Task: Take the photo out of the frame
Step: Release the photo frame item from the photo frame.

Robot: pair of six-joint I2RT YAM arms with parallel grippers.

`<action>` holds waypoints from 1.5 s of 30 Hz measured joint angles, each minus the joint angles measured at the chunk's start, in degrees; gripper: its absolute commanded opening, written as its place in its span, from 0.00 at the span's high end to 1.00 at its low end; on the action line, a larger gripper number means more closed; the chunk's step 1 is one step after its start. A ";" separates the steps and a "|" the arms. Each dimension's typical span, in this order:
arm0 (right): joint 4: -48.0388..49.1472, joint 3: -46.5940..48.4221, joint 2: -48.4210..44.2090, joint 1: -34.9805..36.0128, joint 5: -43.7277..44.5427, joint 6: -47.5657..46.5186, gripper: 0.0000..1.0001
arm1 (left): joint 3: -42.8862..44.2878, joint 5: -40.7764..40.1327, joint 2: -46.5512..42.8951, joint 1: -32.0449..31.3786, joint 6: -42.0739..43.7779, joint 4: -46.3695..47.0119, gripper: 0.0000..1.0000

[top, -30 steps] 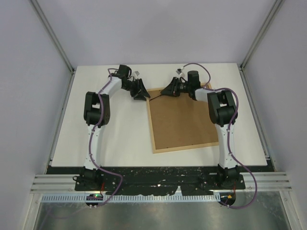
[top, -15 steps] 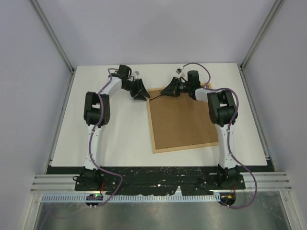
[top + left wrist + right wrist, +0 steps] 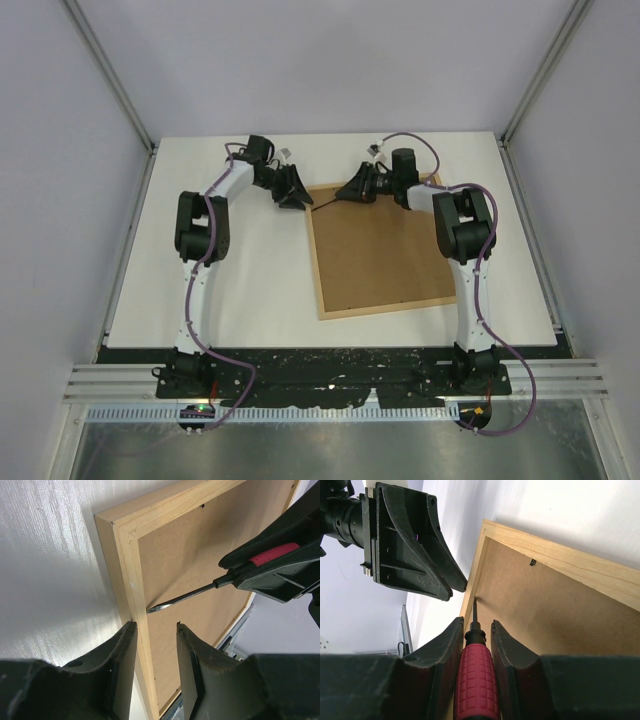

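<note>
The frame (image 3: pixel 313 255) lies face down on the white table, its brown fibreboard back (image 3: pixel 380 250) facing up. The photo is hidden under that back. My right gripper (image 3: pixel 477 623) is shut on a red-handled screwdriver (image 3: pixel 476 680). The screwdriver's thin blade tip (image 3: pixel 150 609) touches the seam between the back panel and the frame's left rail (image 3: pixel 125 555), near the far left corner. My left gripper (image 3: pixel 156 626) is open and is at the outer side of that same rail, beside the tip. One finger lies against the rail's outer edge; the other hangs over the table, apart from the rail.
A small black tab (image 3: pixel 532 562) sits at the inner edge of the frame's far rail. The two grippers (image 3: pixel 300 200) (image 3: pixel 350 190) are close together over the frame's far left corner. White table (image 3: pixel 230 290) lies left of the frame; the enclosure walls stand around it.
</note>
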 measured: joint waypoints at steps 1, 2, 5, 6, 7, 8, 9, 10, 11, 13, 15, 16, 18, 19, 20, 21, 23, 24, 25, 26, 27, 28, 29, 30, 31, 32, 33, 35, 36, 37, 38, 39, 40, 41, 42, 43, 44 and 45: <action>0.07 -0.11 0.00 -0.02 -0.07 0.20 0.92 | 0.00 0.00 0.00 0.00 0.00 0.00 0.60; 0.09 -0.20 0.00 -0.04 -0.11 0.39 0.92 | 0.00 0.00 0.00 -0.04 -0.02 0.00 0.60; 0.13 -0.20 0.00 -0.07 -0.13 0.79 0.92 | 0.00 0.00 0.00 -0.11 -0.07 0.00 0.60; 0.13 -0.20 0.00 -0.07 -0.13 0.85 0.92 | 0.00 0.00 0.00 -0.11 -0.07 0.02 0.60; 0.13 -0.22 0.00 -0.09 -0.09 0.96 0.92 | 0.00 0.00 0.00 -0.11 -0.11 0.02 0.60; 0.13 -0.22 0.00 -0.17 -0.09 1.03 0.92 | 0.00 0.00 0.00 -0.11 -0.11 0.02 0.60; 0.13 -0.24 0.00 -0.24 -0.07 1.07 0.92 | 0.00 0.00 0.00 -0.11 -0.11 0.02 0.60; 0.28 -0.35 0.00 -0.46 -0.04 1.18 0.92 | 0.00 0.00 0.00 -0.11 -0.13 0.02 0.60; 0.55 -0.57 -0.02 -0.52 -0.02 1.29 0.92 | 0.00 0.00 0.00 -0.11 -0.13 0.02 0.60; 0.96 -0.85 -0.04 -0.76 -0.07 1.66 0.92 | 0.00 0.02 0.00 -0.11 -0.13 0.04 0.60; 0.98 -0.85 -0.04 -0.94 -0.13 1.84 0.92 | 0.00 0.02 0.00 -0.15 -0.15 0.07 0.60; 0.96 -0.85 -0.07 -1.07 -0.02 1.79 0.92 | 0.00 0.00 0.00 -0.20 -0.15 0.07 0.60; 0.83 -0.85 -0.09 -1.46 -0.02 1.77 0.92 | 0.00 0.00 0.00 -0.20 -0.15 0.07 0.60; 0.83 -0.85 -0.11 -1.62 -0.02 1.75 0.92 | 0.00 0.00 0.00 -0.20 -0.15 0.07 0.60; 0.83 -0.85 -0.15 -1.68 0.00 1.73 0.92 | 0.00 0.00 0.00 -0.20 -0.15 0.09 0.60; 0.85 -0.85 -0.15 -1.79 -0.02 1.70 0.92 | 0.00 0.00 0.00 -0.20 -0.15 0.09 0.60; 0.92 -0.98 -0.15 -1.92 -0.04 1.73 0.92 | 0.00 0.00 0.00 -0.20 -0.15 0.09 0.60; 1.01 -1.18 -0.15 -1.97 -0.11 1.77 0.92 | 0.00 0.00 0.00 -0.20 -0.15 0.07 0.60; 1.25 -1.36 -0.15 -1.97 -0.15 1.88 0.92 | 0.00 0.00 0.00 -0.20 -0.15 0.07 0.60; 1.36 -1.44 -0.15 -1.97 -0.22 1.95 0.92 | 0.00 0.00 0.00 -0.22 -0.15 0.09 0.60; 1.49 -1.44 -0.15 -1.90 -0.31 1.97 0.92 | 0.00 0.00 0.00 -0.22 -0.15 0.09 0.60; 1.62 -1.44 -0.15 -1.84 -0.33 2.03 0.92 | 0.00 0.00 0.00 -0.22 -0.17 0.09 0.60; 1.70 -1.44 -0.15 -1.68 -0.33 2.14 0.92 | 0.00 0.00 0.00 -0.22 -0.17 0.09 0.60; 1.75 -1.44 -0.15 -1.49 -0.33 2.29 0.92 | 0.00 0.00 0.00 -0.24 -0.17 0.09 0.60; 1.73 -1.44 -0.15 -1.25 -0.33 2.40 0.92 | 0.00 0.00 0.00 -0.24 -0.17 0.09 0.60; 1.73 -1.42 -0.15 -0.98 -0.33 2.54 0.92 | 0.00 0.00 0.00 -0.24 -0.17 0.09 0.60; 1.73 -1.42 -0.15 -0.68 -0.33 2.62 0.92 | 0.00 0.00 0.00 -0.26 -0.17 0.09 0.60; 1.73 -1.36 -0.15 -0.20 -0.31 2.75 0.92 | 0.00 0.00 0.00 -0.26 -0.17 0.13 0.60; 1.73 -1.36 -0.15 -0.07 -0.31 2.75 0.92 | 0.00 0.00 0.00 -0.26 -0.17 0.13 0.60; 1.73 -1.36 -0.15 0.02 -0.26 2.75 0.92 | 0.00 -0.04 0.00 -0.26 -0.17 0.07 0.60; 1.73 -1.33 -0.15 0.02 -0.28 2.75 0.92 | 0.00 -0.02 0.00 -0.26 -0.20 0.09 0.60; 1.73 -1.33 -0.15 0.02 -0.28 2.75 0.92 | 0.00 -0.02 0.00 -0.26 -0.26 0.13 0.60; 1.68 -1.33 -0.15 0.04 -0.31 2.78 0.92 | 0.00 -0.02 0.00 -0.28 -0.33 0.15 0.60; 1.68 -1.33 -0.15 0.04 -0.28 2.78 0.92 | 0.00 -0.02 0.00 -0.33 -0.33 0.24 0.60; 1.68 -1.33 -0.15 0.04 -0.28 2.75 0.92 | 0.00 -0.02 0.00 -0.37 -0.35 0.35 0.60; 1.64 -1.29 -0.15 0.02 -0.28 2.75 0.92 | 0.00 -0.02 0.00 -0.39 -0.35 0.42 0.60; 1.49 -1.22 -0.15 0.02 -0.28 2.71 0.92 | 0.00 -0.04 0.00 -0.42 -0.35 0.44 0.60; 1.20 -1.09 -0.15 0.02 -0.28 2.69 0.92 | 0.00 -0.02 0.00 -0.42 -0.35 0.44 0.60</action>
